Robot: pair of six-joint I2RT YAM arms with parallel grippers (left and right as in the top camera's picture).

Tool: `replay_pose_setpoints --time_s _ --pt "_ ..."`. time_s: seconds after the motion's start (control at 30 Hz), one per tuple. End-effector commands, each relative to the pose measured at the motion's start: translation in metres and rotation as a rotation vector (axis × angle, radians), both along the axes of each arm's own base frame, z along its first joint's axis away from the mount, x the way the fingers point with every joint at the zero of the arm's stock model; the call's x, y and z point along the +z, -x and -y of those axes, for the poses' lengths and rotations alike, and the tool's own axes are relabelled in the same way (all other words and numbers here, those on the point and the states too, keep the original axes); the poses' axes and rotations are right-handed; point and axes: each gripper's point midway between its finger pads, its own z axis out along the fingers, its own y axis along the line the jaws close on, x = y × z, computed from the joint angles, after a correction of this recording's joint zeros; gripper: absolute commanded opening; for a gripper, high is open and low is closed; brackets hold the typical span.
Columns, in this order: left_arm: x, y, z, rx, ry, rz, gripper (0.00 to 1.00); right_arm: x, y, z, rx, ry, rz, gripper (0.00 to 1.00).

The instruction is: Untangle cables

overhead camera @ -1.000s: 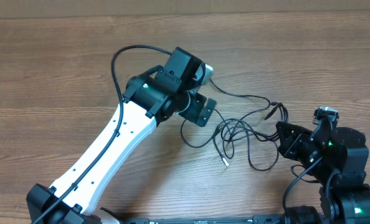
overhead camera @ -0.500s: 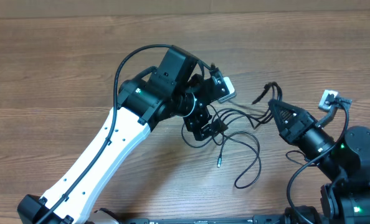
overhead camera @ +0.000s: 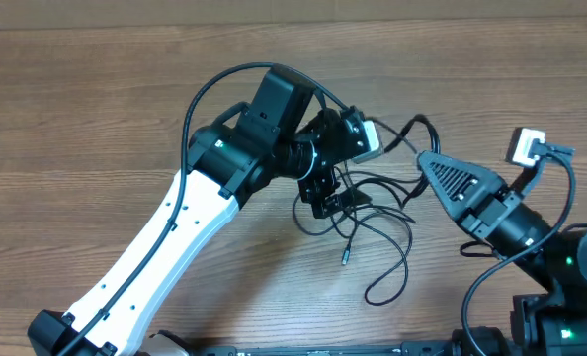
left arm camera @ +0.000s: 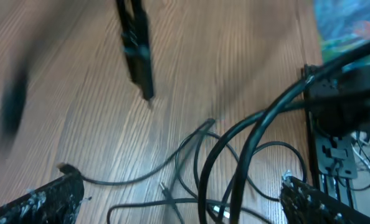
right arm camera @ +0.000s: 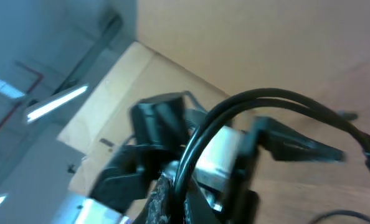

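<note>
The thin black cables [overhead camera: 384, 229] lie in a loose tangle on the wooden table, with a metal-tipped plug [overhead camera: 344, 260] at the front. My left gripper [overhead camera: 325, 198] hangs over the tangle's left side. In the left wrist view it [left arm camera: 182, 196] is open, with cable loops [left arm camera: 197, 155] and a plug [left arm camera: 166, 186] on the table between the fingers. My right gripper [overhead camera: 427, 161] is raised and shut on a cable that arches up to the back [overhead camera: 412, 124]. In the blurred right wrist view the jaws [right arm camera: 200, 193] pinch two strands [right arm camera: 278, 96].
The wooden table [overhead camera: 96, 119] stretches to the left and back. The left arm's own thicker black cable [overhead camera: 224, 81] loops over its wrist. The right arm's base [overhead camera: 570, 297] sits at the front right corner.
My right gripper has risen and swung back-left, pulling a cable strand up. My left gripper has turned and moved right over the tangle. The loops have shifted and spread forward.
</note>
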Motion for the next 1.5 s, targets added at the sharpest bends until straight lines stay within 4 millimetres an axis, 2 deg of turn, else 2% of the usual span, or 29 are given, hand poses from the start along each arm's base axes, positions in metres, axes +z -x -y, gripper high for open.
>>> replay_pose_setpoints --time_s 0.0,0.13,0.3,0.37,0.43,0.5,0.57,0.63,0.73,0.83,0.87,0.93,0.97,1.03,1.17,1.27,1.37,1.4,1.47 --pt "0.017 0.013 0.008 -0.09 0.048 0.053 1.0 0.025 0.011 -0.001 0.034 -0.081 0.033 0.04" --pt "0.013 0.022 0.015 -0.12 0.043 0.042 1.0 0.043 0.014 0.003 0.028 -0.136 0.077 0.04" --pt "0.009 0.046 0.027 -0.188 0.04 0.001 1.0 0.04 0.009 0.003 0.024 -0.136 0.061 0.04" --pt "0.008 0.048 0.027 -0.19 0.033 -0.001 0.98 0.039 0.007 0.003 0.024 -0.136 0.055 0.04" --pt "0.007 0.048 0.027 -0.19 0.03 -0.005 0.82 0.039 0.007 0.003 0.027 -0.145 0.044 0.04" --pt "0.007 0.049 0.026 -0.189 0.027 -0.009 0.57 0.04 0.007 0.003 0.031 -0.155 0.04 0.04" --pt "0.005 0.048 0.027 -0.188 0.024 -0.011 0.45 0.04 0.008 0.002 0.041 -0.168 0.028 0.04" --pt "0.003 0.047 0.027 -0.187 0.02 -0.015 0.45 0.043 0.011 0.001 0.056 -0.173 0.033 0.04" --pt "-0.006 0.04 0.028 -0.154 -0.005 -0.029 0.53 0.048 0.016 -0.001 0.084 -0.191 0.037 0.04" --pt "-0.013 0.035 0.032 -0.141 -0.011 -0.05 0.54 0.054 0.02 -0.002 0.102 -0.204 0.051 0.04" --pt "-0.016 0.033 0.033 -0.139 -0.013 -0.055 0.51 0.056 0.022 -0.002 0.106 -0.204 0.061 0.04" --pt "-0.018 0.032 0.034 -0.139 -0.015 -0.059 0.34 0.055 0.022 -0.002 0.105 -0.204 0.06 0.04" --pt "-0.019 0.031 0.034 -0.136 -0.016 -0.06 0.18 0.053 0.02 -0.002 0.101 -0.197 0.055 0.04" --pt "-0.018 0.03 0.033 -0.133 -0.016 -0.059 0.04 0.049 0.017 -0.002 0.094 -0.193 0.035 0.04" --pt "-0.022 0.018 0.023 -0.051 -0.038 -0.094 0.04 0.029 -0.004 0.008 -0.015 -0.171 -0.03 0.04" --pt "-0.026 0.007 0.008 0.041 -0.067 -0.139 0.04 0.011 -0.019 0.018 -0.112 -0.153 -0.088 0.04" --pt "-0.022 -0.003 -0.018 0.133 -0.074 -0.188 0.04 -0.009 -0.031 0.028 -0.204 -0.112 -0.14 0.04" --pt "-0.02 -0.006 -0.026 0.159 -0.072 -0.195 0.04 -0.017 -0.035 0.032 -0.24 -0.087 -0.156 0.05" --pt "-0.014 -0.008 -0.036 0.184 -0.066 -0.192 0.04 -0.031 -0.04 0.038 -0.285 -0.037 -0.181 0.15"
